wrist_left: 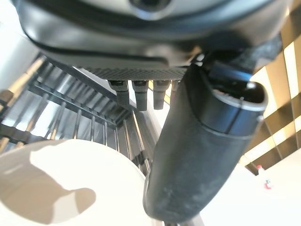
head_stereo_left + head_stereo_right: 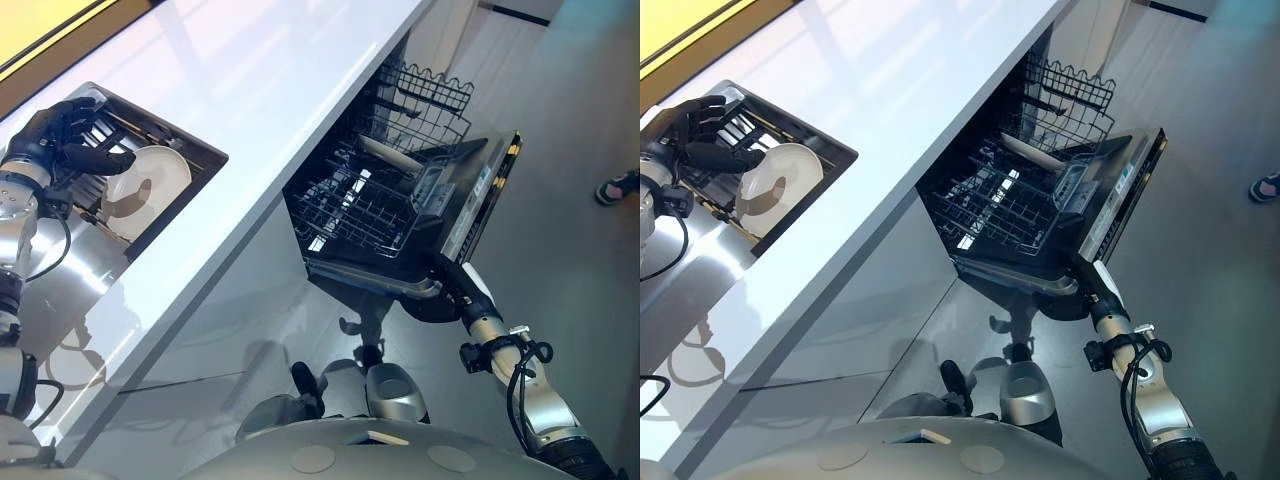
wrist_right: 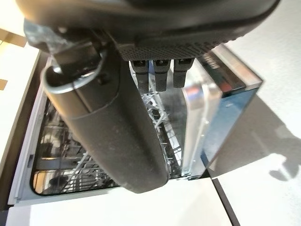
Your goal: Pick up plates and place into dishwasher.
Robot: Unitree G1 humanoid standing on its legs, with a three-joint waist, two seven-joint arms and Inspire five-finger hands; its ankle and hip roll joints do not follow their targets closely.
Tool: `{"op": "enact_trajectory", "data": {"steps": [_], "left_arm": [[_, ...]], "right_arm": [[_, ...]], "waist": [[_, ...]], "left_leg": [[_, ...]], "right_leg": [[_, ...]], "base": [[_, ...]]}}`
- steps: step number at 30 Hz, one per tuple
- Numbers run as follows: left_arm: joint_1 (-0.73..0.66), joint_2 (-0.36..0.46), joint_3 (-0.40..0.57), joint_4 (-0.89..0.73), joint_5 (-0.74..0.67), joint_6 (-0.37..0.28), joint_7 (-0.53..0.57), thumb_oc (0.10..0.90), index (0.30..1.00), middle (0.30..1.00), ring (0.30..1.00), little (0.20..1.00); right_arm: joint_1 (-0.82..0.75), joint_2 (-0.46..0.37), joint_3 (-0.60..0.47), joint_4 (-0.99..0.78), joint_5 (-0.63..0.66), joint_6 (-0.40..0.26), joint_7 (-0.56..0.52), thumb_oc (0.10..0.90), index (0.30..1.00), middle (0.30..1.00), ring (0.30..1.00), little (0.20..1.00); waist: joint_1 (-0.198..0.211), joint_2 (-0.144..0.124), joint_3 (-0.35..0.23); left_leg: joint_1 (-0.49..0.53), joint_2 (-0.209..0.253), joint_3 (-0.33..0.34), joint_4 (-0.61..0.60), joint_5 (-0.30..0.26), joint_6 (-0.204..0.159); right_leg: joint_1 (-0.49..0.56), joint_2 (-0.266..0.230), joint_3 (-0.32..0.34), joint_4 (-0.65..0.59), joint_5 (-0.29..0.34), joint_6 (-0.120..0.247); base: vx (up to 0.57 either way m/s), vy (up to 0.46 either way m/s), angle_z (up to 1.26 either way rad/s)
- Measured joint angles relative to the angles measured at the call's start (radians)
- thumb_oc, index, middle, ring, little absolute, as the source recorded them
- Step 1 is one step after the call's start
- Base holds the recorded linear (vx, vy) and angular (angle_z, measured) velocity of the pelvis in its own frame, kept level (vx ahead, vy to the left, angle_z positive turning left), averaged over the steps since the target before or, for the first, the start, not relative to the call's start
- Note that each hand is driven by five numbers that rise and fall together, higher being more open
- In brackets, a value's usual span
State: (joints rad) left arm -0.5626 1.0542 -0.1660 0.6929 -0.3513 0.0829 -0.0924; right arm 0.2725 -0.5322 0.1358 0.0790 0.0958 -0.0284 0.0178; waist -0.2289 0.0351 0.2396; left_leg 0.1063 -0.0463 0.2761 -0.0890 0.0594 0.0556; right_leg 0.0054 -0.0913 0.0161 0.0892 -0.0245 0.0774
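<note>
A white plate (image 2: 155, 178) lies in a dark sink (image 2: 200, 150) set in the white counter, on a wire rack (image 1: 70, 113). My left hand (image 2: 60, 130) hovers over the sink's far-left part. Its fingers are relaxed and its thumb (image 1: 207, 141) reaches towards the plate's (image 1: 61, 188) rim without gripping it. The dishwasher (image 2: 400, 180) under the counter stands open, with its lower rack (image 2: 355, 210) pulled out over the lowered door (image 2: 480, 195). My right hand (image 2: 452, 283) is at the door's front edge (image 3: 200, 122), fingers straight and holding nothing.
The white counter (image 2: 250, 80) runs diagonally across the view. The dishwasher's upper rack (image 2: 425, 100) also sticks out, with a pale flat item (image 2: 388, 153) below it. A person's shoe (image 2: 618, 186) stands on the grey floor at the far right.
</note>
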Motion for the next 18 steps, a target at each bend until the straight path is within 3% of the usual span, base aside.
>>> {"op": "enact_trajectory", "data": {"steps": [6, 18], "left_arm": [[-0.004, -0.003, -0.037, 0.007, 0.041, 0.017, -0.002, 0.800, 0.900, 0.900, 0.900, 0.900], [-0.007, -0.003, -0.037, 0.062, 0.113, 0.073, -0.003, 0.800, 0.900, 0.900, 0.900, 0.900]], "right_arm": [[0.001, -0.011, 0.000, 0.000, 0.000, -0.009, -0.001, 0.800, 0.900, 0.900, 0.900, 0.900], [-0.012, -0.053, -0.004, -0.002, 0.001, -0.039, -0.031, 0.800, 0.900, 0.900, 0.900, 0.900]], "waist": [[-0.018, 0.006, 0.009], [-0.017, 0.026, 0.060]], "left_leg": [[-0.013, -0.002, 0.004, 0.000, 0.000, 0.001], [-0.018, -0.002, 0.002, 0.000, 0.000, 0.001]], "right_leg": [[-0.017, -0.001, 0.004, 0.002, 0.002, 0.003], [-0.020, -0.002, 0.003, 0.001, 0.002, 0.003]], "base": [[0.00, 0.019, -0.02], [-0.01, 0.004, 0.00]]}}
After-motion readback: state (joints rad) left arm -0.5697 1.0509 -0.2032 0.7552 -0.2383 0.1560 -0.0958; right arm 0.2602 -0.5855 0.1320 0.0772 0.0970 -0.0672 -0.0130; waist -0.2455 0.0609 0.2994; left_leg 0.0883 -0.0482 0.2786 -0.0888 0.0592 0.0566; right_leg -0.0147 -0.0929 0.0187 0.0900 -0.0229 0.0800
